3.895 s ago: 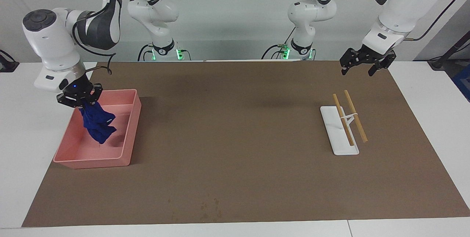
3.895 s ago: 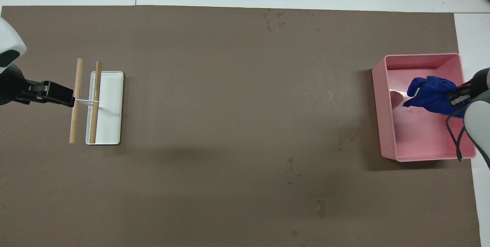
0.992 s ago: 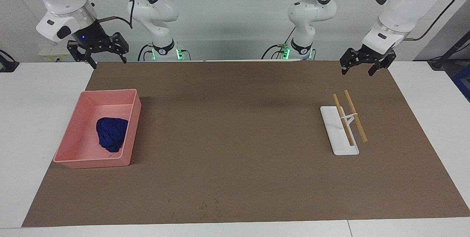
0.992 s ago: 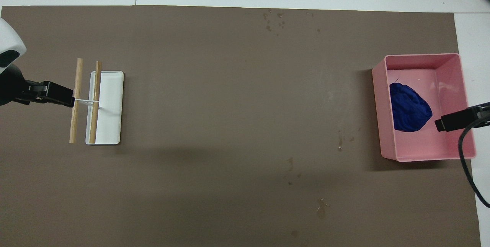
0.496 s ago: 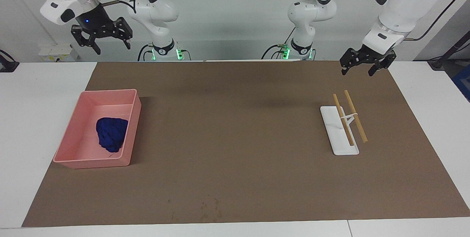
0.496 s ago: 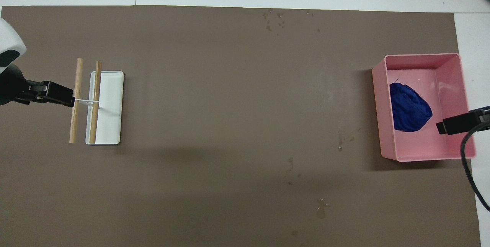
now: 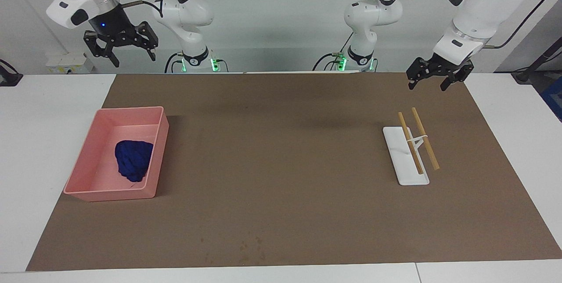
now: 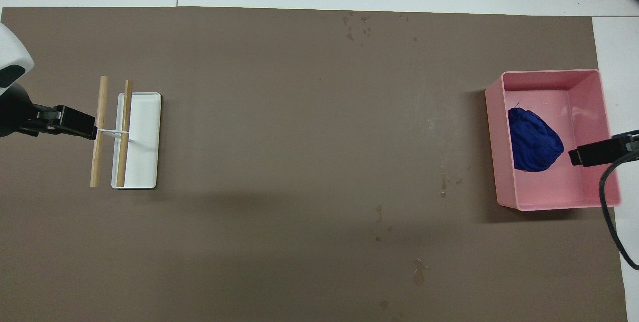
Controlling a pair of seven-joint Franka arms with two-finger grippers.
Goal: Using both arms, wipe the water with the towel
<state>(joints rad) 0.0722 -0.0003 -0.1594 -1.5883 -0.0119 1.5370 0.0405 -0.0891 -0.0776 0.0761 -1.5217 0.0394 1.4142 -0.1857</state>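
Your blue towel (image 7: 133, 159) sits bunched inside the pink tray (image 7: 89, 192) at the right arm's end of the table. Your right gripper (image 7: 122, 49) hangs raised, fingers spread, empty. Your left gripper (image 7: 434, 78) hovers with fingers apart near a white rack (image 7: 405, 173). Faint water spots (image 7: 251, 248) mark the brown mat (image 7: 281, 151).

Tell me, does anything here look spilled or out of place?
Yes. Small dark water specks dot the brown mat at its edge farthest from the robots, while the blue towel lies bunched in the pink tray.
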